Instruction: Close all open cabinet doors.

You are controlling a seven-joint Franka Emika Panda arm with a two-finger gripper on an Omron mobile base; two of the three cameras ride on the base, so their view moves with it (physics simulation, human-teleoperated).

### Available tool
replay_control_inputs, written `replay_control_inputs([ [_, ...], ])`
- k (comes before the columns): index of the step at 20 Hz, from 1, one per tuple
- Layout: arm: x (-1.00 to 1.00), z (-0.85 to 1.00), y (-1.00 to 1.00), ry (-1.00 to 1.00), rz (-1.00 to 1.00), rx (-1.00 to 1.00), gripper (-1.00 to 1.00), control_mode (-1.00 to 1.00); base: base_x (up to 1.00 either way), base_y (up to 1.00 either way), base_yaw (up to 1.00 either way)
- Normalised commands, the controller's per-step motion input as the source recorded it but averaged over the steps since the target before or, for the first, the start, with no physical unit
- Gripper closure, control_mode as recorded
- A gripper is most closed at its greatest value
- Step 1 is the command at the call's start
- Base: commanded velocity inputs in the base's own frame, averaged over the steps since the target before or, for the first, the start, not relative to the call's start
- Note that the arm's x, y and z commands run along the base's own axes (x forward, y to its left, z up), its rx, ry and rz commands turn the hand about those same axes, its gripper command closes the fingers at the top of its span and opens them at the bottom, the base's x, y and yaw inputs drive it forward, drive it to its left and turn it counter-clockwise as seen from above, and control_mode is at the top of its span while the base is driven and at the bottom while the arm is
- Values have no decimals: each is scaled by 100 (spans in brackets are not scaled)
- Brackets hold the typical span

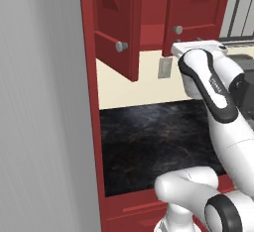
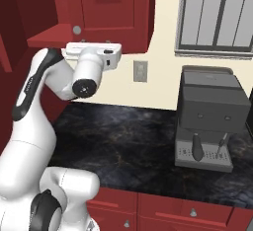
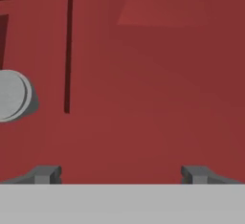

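Up under wall cabinets we hold end effector (image 3: 122,173) released, fingertips (image 3: 47,174) spread wide, grasping nothing, facing right door (image 1: 196,8) close up. Knob (image 3: 13,95) sits just off to one side in hand view. Left door (image 1: 115,23) swung out over bench (image 1: 158,137), well left of arm. We judge next push lies leftward.

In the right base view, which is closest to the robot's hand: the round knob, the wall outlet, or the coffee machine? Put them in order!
From the gripper:
1. Knob, just above the hand on the red door.
2. Outlet, on the wall to its right.
3. Coffee machine, far right on the counter.
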Motion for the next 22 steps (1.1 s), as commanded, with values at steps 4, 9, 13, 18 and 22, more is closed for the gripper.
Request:
replay_control_inputs([
  [4, 30, 0, 0, 0, -21, 0, -100, -100, 0, 0, 0],
  [9, 23, 1, 0, 0, -15, 0, -100, -100, 0, 0, 0],
  [13, 23, 11, 0, 1, -12, 0, -100, -100, 0, 0, 0],
  [18, 20, 23, 0, 9, -8, 0, -100, -100, 0, 0, 0],
  [22, 18, 29, 0, 14, -6, 0, -100, -100, 0, 0, 0],
])
